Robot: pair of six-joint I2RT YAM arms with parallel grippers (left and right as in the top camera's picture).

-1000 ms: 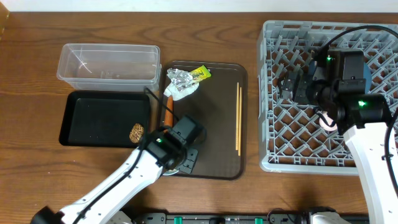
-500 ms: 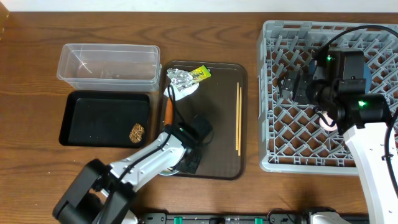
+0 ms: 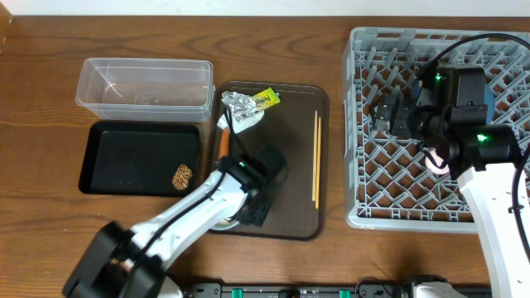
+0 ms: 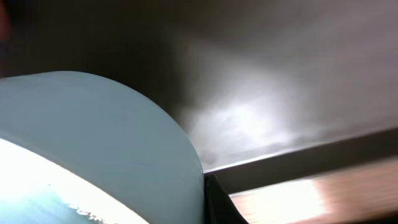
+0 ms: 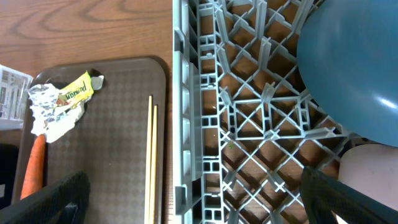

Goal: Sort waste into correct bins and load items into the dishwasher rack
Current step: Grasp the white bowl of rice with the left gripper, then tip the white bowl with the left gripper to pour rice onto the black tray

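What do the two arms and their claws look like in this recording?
The left arm and right arm match: white rounded shells between black joint housings, with small green lights on the joints. The left claw and right claw are black. A thin black cable loops off the right arm. No markings are legible.

There are two thin wooden chopsticks (image 3: 316, 159), one small light-blue cup (image 4: 93, 137), one clear rectangular plastic tub (image 3: 145, 104) and one shallow black rectangular tray (image 3: 132, 157).
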